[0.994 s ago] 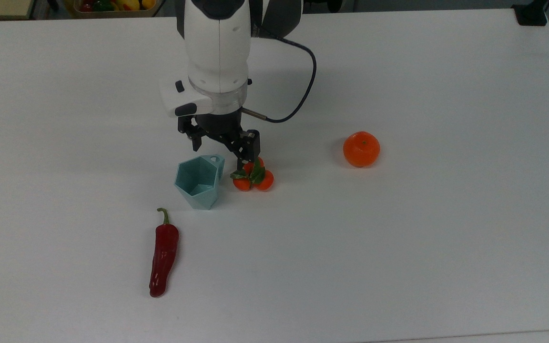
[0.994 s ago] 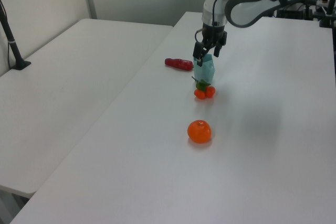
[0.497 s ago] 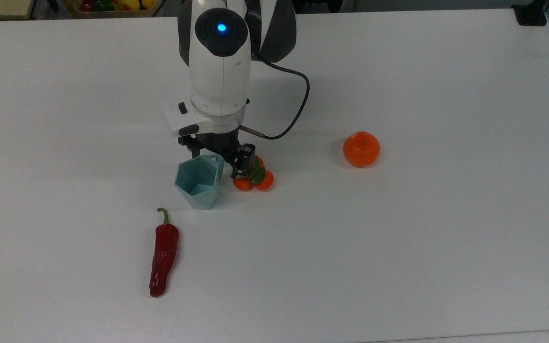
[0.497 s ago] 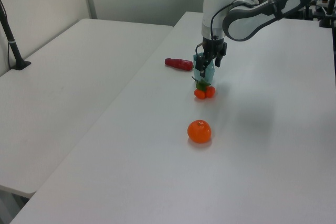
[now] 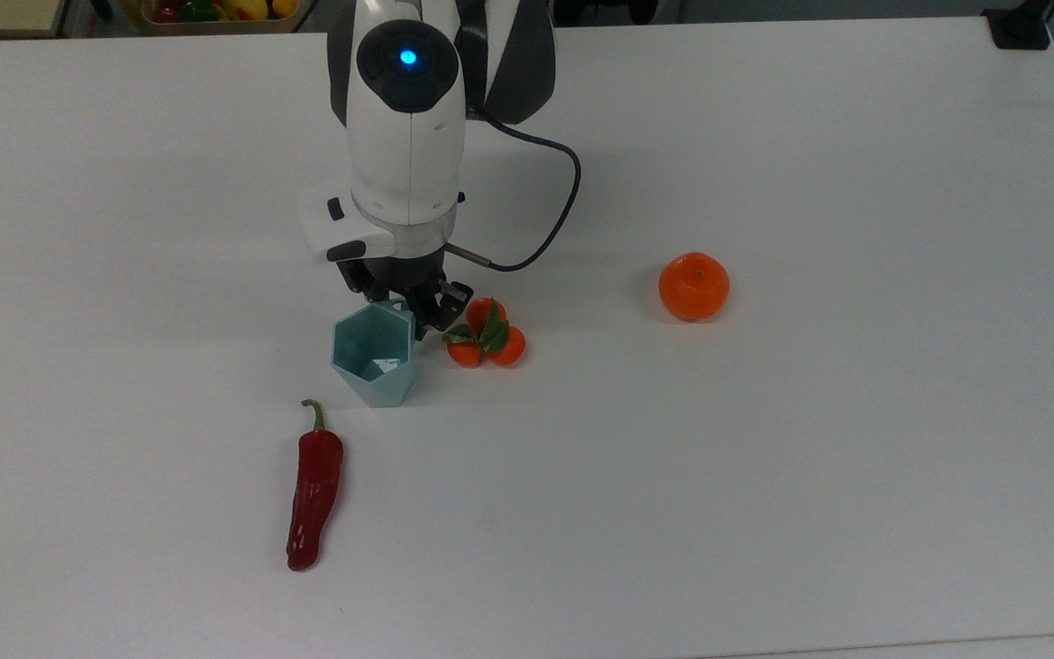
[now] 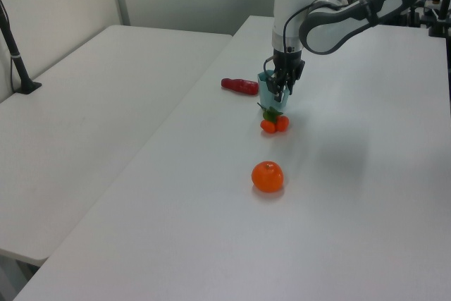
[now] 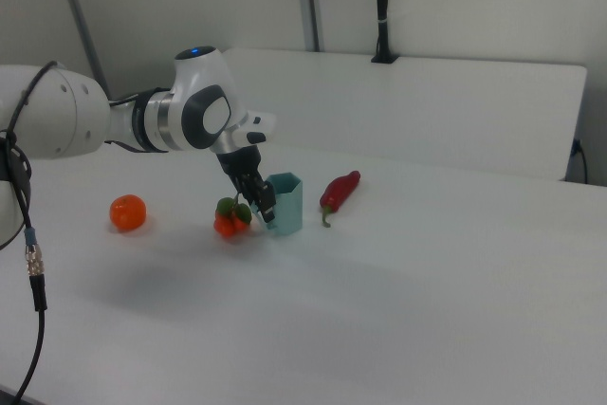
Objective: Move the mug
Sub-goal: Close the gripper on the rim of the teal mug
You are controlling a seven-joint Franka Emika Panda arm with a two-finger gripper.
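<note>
The gripper (image 5: pixel 410 309) pinched the mug (image 5: pixel 371 355) by its handle side, beside the 3 small oranges (image 5: pixel 488 337), probably to shift it.

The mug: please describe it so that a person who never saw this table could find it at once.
On the white table, look just below the robot arm's hand in the top view. The mug stands upright there, between the red chili pepper and a cluster of small orange fruits with green leaves. It is the one pale teal item, with faceted sides and a hexagonal rim.
</note>
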